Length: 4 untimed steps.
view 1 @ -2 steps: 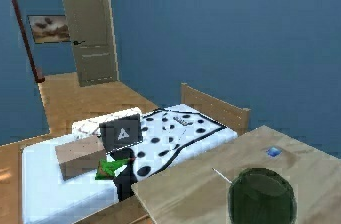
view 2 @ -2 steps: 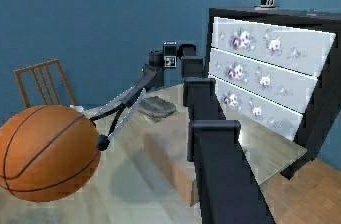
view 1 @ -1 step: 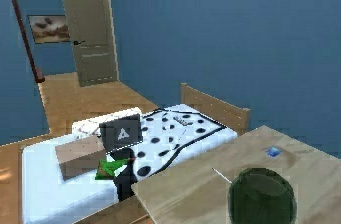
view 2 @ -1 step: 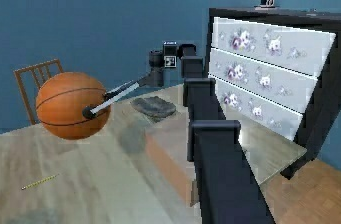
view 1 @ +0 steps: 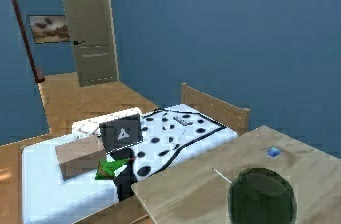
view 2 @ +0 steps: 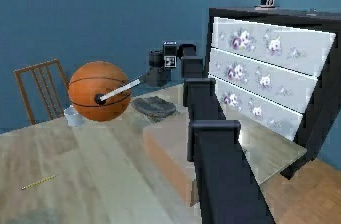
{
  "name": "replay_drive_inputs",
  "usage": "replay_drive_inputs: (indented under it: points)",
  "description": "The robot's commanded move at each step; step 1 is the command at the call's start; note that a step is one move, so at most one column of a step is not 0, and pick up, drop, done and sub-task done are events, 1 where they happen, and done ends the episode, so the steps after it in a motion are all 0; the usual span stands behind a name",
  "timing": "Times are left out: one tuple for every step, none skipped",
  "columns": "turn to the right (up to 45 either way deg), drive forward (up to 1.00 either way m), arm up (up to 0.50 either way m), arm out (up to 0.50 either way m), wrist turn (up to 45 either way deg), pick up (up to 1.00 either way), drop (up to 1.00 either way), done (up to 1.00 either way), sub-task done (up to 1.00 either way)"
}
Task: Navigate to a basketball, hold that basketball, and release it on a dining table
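At the far end of the dark two-finger gripper [view 2: 108,95], an orange, black-seamed basketball [view 2: 86,80] hangs held above the pale wooden dining table [view 2: 48,170]; the fingers' setting cannot be judged. Beyond the ball stands a brown slatted wooden chair [view 2: 36,85]; right of the gripper, a dark dresser with white floral drawers [view 2: 268,75].

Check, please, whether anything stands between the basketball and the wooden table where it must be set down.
Nothing visible does. The basketball is at the wooden table's far edge. A small pale thing lies at its lower left and a dark grey stack to its right, both apparently beside it, not beneath.
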Motion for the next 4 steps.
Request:
replay_drive_inputs:
  points:
    - [0.0,0.00,-0.32,0.00,0.0,0.00,0.00,0.00,0.00]
    - [0.0,0.00,0.00,0.00,0.0,0.00,1.00,0.00,0.00]
    - [0.0,0.00,0.00,-0.10,0.0,0.00,0.00,0.00,0.00]
    - [0.0,0.00,0.00,0.00,0.0,0.00,0.00,1.00,0.00]
